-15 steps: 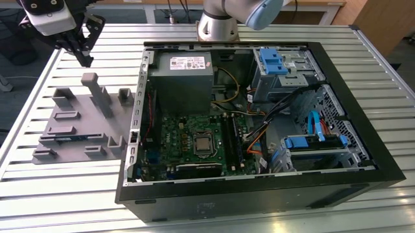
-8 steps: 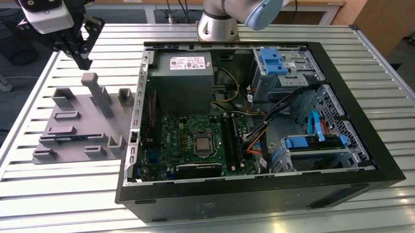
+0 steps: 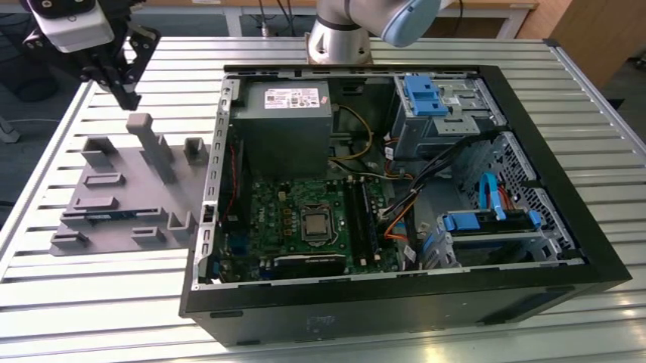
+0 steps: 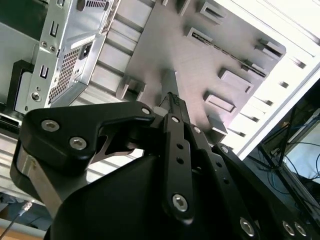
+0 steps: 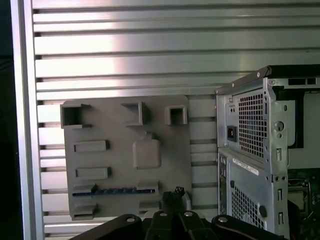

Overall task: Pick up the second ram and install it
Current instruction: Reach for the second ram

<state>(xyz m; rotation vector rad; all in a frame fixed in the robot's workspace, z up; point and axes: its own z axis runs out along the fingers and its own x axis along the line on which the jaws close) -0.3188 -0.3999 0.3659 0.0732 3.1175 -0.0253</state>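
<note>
The second ram [image 5: 114,190] is a thin dark blue stick standing on edge in a slot of the grey fixture [image 5: 165,172]. In the exterior view the ram [image 3: 102,216] lies near the fixture's front, at the exterior view's left. My gripper [image 3: 128,98] hangs above the fixture's far end, well above and behind the ram. Its black fingers come together in a point [image 4: 170,98] with nothing between them. In the first wrist view the gripper's tip [image 5: 173,196] is beside the ram's end, high over it.
An open computer case [image 3: 595,257] fills the middle and the exterior view's right, with the green motherboard [image 3: 287,200] and its memory slots [image 3: 361,219] inside. Upright blocks [image 3: 150,140] rise from the grey fixture. The slatted metal table [image 3: 121,302] carries everything.
</note>
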